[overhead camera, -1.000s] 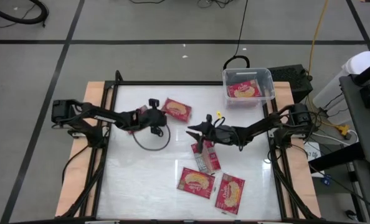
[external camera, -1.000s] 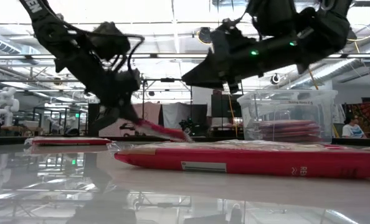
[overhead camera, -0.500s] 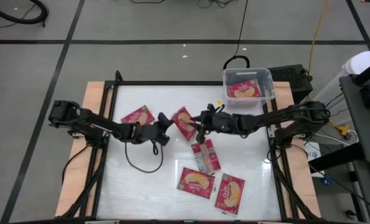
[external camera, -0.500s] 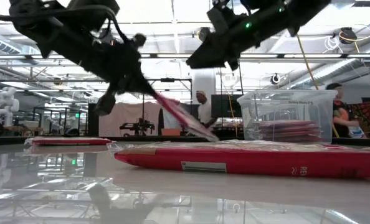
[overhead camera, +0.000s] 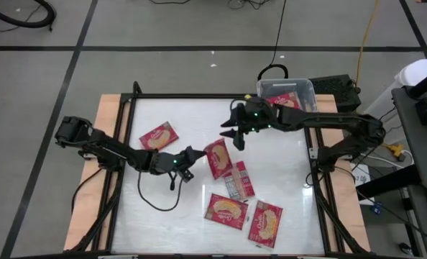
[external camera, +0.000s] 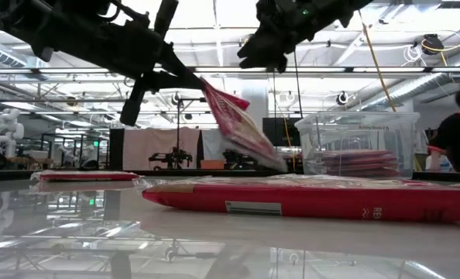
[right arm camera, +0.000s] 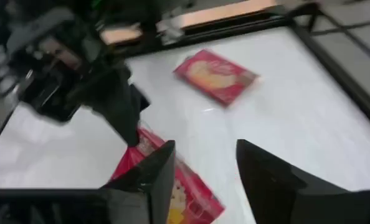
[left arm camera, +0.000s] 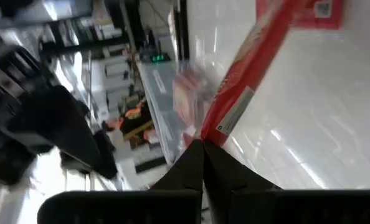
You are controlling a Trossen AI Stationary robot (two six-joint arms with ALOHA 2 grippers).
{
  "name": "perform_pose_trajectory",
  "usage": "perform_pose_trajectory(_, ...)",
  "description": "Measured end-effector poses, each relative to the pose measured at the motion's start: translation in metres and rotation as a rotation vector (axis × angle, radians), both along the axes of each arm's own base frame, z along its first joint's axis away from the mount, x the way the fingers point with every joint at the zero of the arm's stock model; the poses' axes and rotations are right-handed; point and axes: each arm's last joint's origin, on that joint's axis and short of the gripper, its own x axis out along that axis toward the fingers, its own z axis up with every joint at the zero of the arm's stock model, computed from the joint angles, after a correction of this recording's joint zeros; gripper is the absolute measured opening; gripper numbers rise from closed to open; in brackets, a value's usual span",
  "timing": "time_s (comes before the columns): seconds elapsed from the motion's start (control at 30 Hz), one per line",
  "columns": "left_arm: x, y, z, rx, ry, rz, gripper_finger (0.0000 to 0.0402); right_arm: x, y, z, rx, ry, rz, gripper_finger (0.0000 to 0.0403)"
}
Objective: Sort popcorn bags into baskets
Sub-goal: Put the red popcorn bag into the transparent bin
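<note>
My left gripper (overhead camera: 187, 155) is at the table's middle, shut on a red popcorn bag (overhead camera: 217, 158) that slopes down from it in the low view (external camera: 242, 128). My right gripper (overhead camera: 235, 134) hangs open higher up, just beyond that bag, holding nothing; in its wrist view (right arm camera: 203, 168) the held bag (right arm camera: 172, 199) lies below it. The clear basket (overhead camera: 308, 93) at the far right has several bags (overhead camera: 282, 103) inside. One bag (overhead camera: 159, 135) lies flat at the left. Another, with its grey back up (overhead camera: 237, 181), lies flat near the middle. My left gripper pinches the bag at an edge near its upper end (left arm camera: 217, 128) between its two shut fingers. The fingers come about level from the table's left. The bag hangs tilted, sloping down away from the fingers; whether its lower end (external camera: 276, 163) touches the table I cannot tell.
Two more red bags (overhead camera: 226, 211) (overhead camera: 265, 223) lie flat near the front edge. A black frame (overhead camera: 199, 96) rims the table. A black box (overhead camera: 339, 88) sits beside the basket. A dark cable loops on the table under the left arm (overhead camera: 156, 201).
My left gripper has moved toward the table's right and near side, risen and rolled, keeping hold of the bag. The bag has come up from its low slant and now hangs steeply. My right gripper has climbed and drawn back toward the far edge.
</note>
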Motion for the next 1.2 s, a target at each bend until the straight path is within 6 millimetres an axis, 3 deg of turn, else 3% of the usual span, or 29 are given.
perform_pose_trajectory(0.2,-0.001,-0.006,0.0,0.064,0.026,-0.041,0.0004,0.019,-0.001,-0.019,-0.001,0.028,0.213,0.0184)
perform_pose_trajectory(0.53,-0.001,-0.007,0.0,0.089,0.041,-0.091,0.0005,0.044,0.003,-0.066,0.051,0.103,0.354,0.0174)
perform_pose_trajectory(0.7,0.0,-0.007,0.0,0.089,0.04,-0.09,0.0003,0.048,0.004,-0.083,0.126,0.128,0.438,0.0139)
perform_pose_trajectory(0.93,-0.001,-0.006,0.0,0.075,0.032,-0.067,0.0017,0.048,0.004,-0.08,0.05,0.1,0.48,0.0014)
perform_pose_trajectory(1.2,0.0,-0.004,0.006,-0.047,-0.086,0.061,0.0047,0.04,0.006,-0.055,-0.007,0.043,0.461,0.0002)
